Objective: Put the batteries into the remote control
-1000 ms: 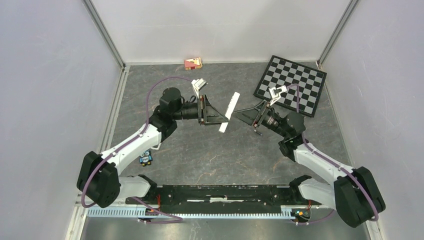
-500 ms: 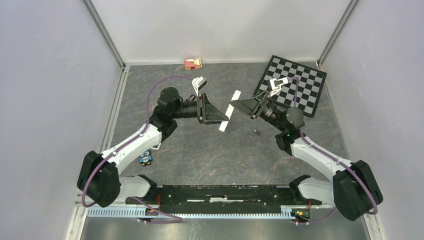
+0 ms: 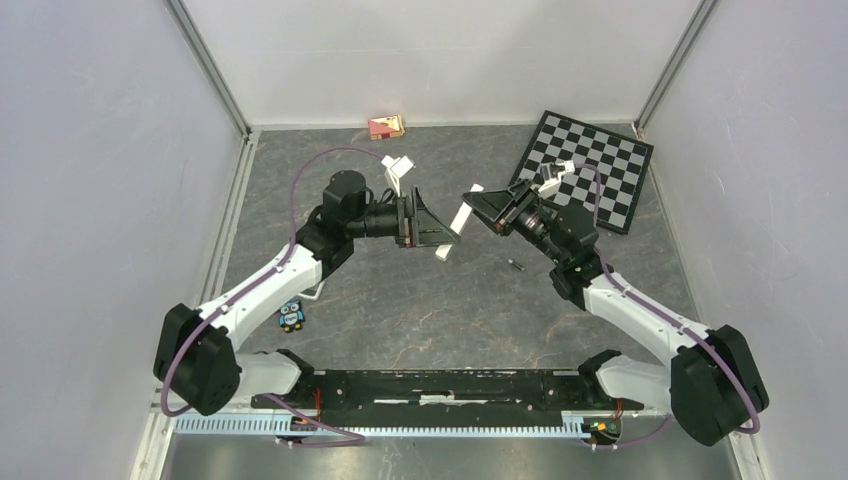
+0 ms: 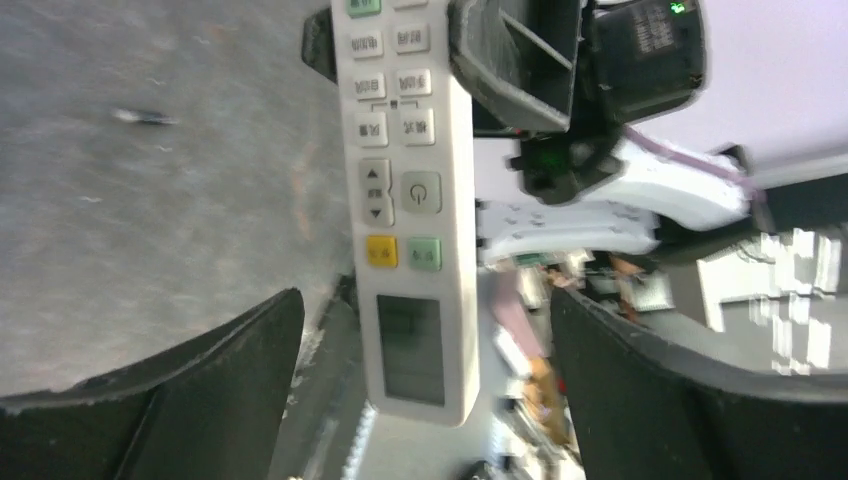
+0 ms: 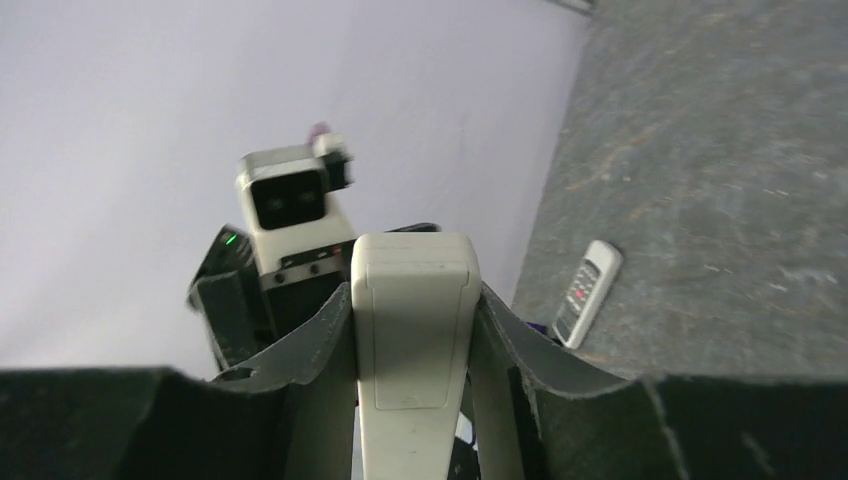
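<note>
The remote (image 4: 405,200) is up in the air over the table (image 3: 400,310). The right gripper (image 5: 413,305) is clamped on its long edges, plain back facing that camera. The left gripper (image 4: 425,300) has its jaws spread wide either side of the display end, touching nothing. 1 battery (image 3: 516,265) lies loose on the table, on the right gripper's side. My guess: the remote's light, stiff, slick plastic, so grip the edges and leave the back free. The battery's tiny and will probably roll, so pinch it across the middle.
</note>
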